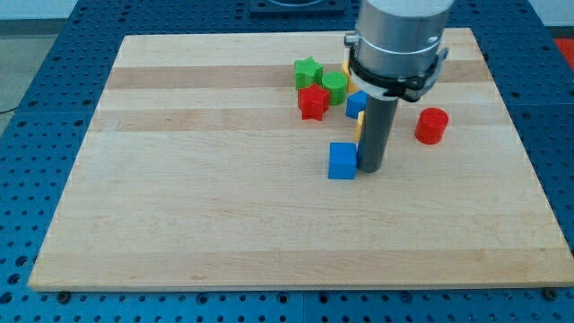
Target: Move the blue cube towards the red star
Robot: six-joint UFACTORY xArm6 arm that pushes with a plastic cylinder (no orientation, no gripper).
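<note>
The blue cube lies near the middle of the wooden board. My tip stands right beside it on the view's right, touching or nearly touching its side. The red star lies toward the view's top, up and slightly left of the blue cube, about a block and a half away.
A green star and a green cylinder sit just above the red star. A second blue block and a yellow block are partly hidden behind the rod. A red cylinder stands at the view's right.
</note>
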